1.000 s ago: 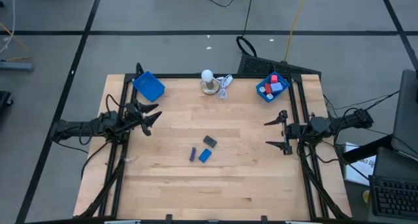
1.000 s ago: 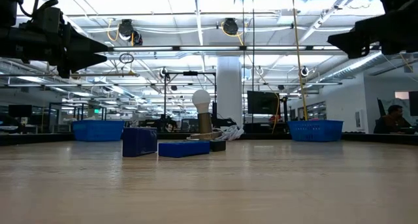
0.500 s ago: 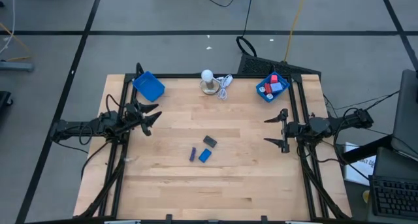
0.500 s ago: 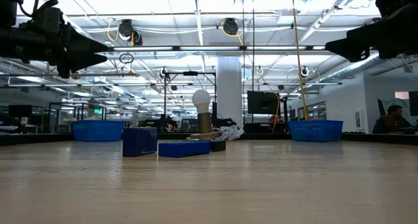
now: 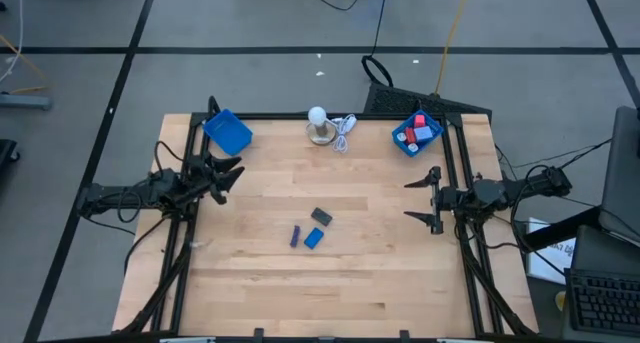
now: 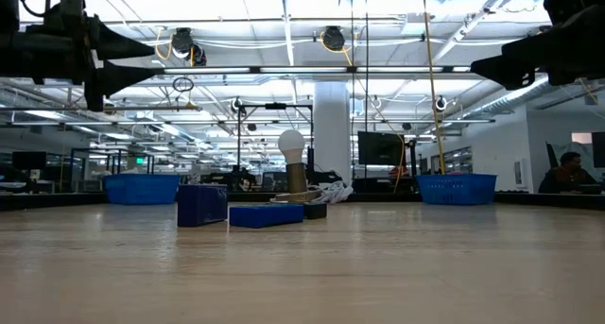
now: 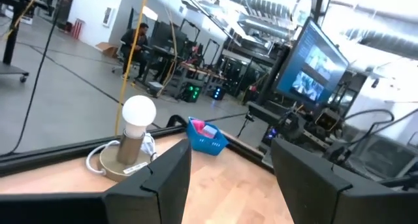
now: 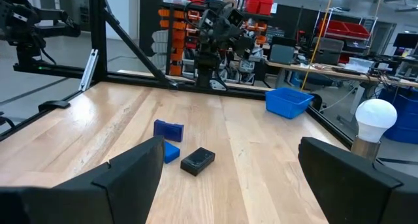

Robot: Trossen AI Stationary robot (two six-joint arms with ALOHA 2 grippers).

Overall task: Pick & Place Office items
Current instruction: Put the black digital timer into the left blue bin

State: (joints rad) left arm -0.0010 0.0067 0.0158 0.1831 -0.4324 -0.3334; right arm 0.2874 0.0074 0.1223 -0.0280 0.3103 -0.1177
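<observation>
Hovering at the bench's left edge, the left gripper [image 5: 222, 173] is seen with fingers apart and nothing between them; the right gripper [image 5: 428, 197] is held wide apart and empty at the right edge. Three office items are left near the middle of the bench: a dark grey block [image 5: 321, 216], a blue block [image 5: 314, 238] and a purple block [image 5: 296, 237]. They are packed just beside each other, so a neighbour could be knocked aside during a grab. More pieces are already gathered in the blue tray [image 5: 404, 143] at the far right corner. Each block is small, flat-sided and boxy.
</observation>
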